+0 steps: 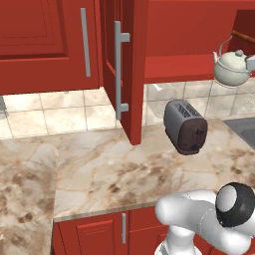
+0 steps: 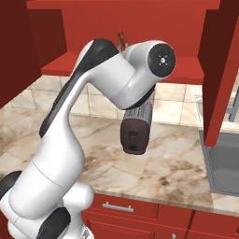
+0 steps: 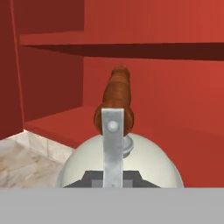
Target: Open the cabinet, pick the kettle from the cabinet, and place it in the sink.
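Reddish-brown bar of the kettle (image 3: 120, 162) sits just ahead of the clenched gripper (image 3: 113, 177), whose 2 jaws grip its handle. Kettle hangs beyond the cabinet (image 1: 122, 69) shelf edge (toaster (image 1: 186, 126) below). I'd lower it gently, swinging clear toward the sink (image 2: 224, 161).

toaster (image 1: 186, 126) upright on marble counter (image 1: 114, 174) | tiled backsplash (image 1: 60, 112) behind
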